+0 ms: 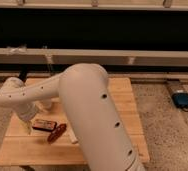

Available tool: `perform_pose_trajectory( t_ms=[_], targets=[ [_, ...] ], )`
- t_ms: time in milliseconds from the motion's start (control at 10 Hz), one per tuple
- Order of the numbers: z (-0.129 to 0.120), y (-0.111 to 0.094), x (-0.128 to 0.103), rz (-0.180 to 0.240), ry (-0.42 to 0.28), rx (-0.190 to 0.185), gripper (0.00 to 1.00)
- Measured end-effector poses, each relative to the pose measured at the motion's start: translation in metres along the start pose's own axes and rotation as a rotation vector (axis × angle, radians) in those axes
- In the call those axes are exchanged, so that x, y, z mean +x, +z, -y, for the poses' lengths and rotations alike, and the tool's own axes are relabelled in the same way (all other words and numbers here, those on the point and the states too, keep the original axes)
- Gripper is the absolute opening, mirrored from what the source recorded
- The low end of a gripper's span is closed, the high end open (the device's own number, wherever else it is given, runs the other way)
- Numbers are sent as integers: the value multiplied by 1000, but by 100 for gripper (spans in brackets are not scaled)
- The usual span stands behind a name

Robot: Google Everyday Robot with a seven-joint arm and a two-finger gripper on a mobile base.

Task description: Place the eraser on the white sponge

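Note:
The eraser (43, 124), a flat dark block with reddish edging, lies on the left part of the wooden table (122, 100). Only a pale sliver of the white sponge (73, 137) shows to its right, by the edge of my big white arm (87, 115), which hides the rest. My gripper (26, 120) hangs low over the table just left of the eraser. It is open and holds nothing.
A dark red sausage-shaped object (57, 132) lies between the eraser and the sponge. A pale cup-like thing (47, 104) stands behind the eraser. A blue device (183, 99) sits on the floor at the right. A long ledge (137, 56) runs behind the table.

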Motion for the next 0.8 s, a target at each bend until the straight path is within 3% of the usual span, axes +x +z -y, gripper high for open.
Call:
perform_pose_trajectory(
  t_ms=[200, 500, 700, 800],
  targets=[
    [4, 33, -1, 49, -41, 25, 80],
    [6, 54, -5, 97, -55, 51, 80],
    [5, 55, -6, 102, -57, 57, 70],
    [3, 54, -7, 99, -56, 55, 57]
  ],
)
